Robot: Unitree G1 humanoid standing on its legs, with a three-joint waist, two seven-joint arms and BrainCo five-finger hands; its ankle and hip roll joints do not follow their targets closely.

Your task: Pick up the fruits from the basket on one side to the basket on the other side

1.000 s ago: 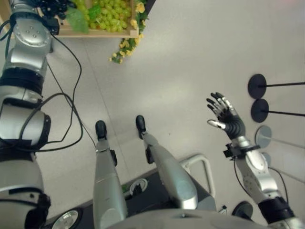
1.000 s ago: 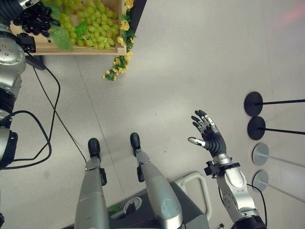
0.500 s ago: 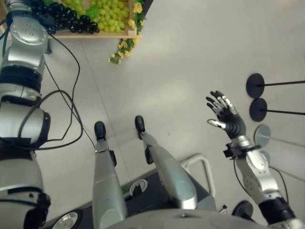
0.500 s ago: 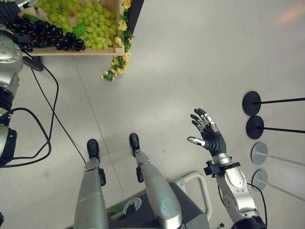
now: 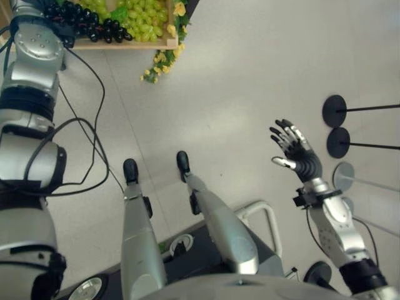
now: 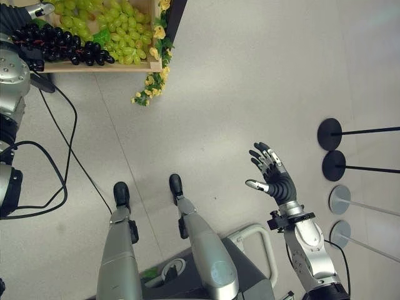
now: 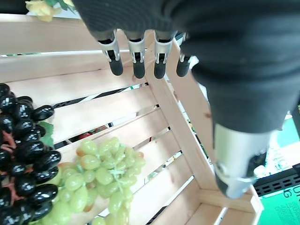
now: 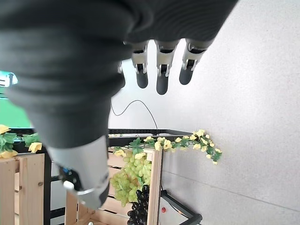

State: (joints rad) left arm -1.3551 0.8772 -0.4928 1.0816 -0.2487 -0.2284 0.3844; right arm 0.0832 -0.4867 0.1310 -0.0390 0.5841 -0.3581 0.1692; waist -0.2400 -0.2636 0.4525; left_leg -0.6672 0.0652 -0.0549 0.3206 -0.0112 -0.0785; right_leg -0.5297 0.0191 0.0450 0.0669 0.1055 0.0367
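Three grape bunches in the crate, both hands empty

The wooden crate point(image 7: 183, 117) holds green grapes point(image 7: 101, 180) beside black grapes point(image 7: 26, 173). The left hand point(image 7: 140, 28) hovers over its slats, fingers straight, apart from the bunches. The right hand point(image 6: 275, 175) hangs spread over bare floor, well away.

You see the floor point(image 5: 250, 75) lit brightly and evenly from overhead; shadows on it are soft and faint. Note small white highlights on the glossy black grapes point(image 7: 33, 150). Light falls full on the green grapes point(image 7: 101, 178) and the wooden crate point(image 7: 93, 112). The left hand point(image 7: 137, 51) shows dark in its wrist view.
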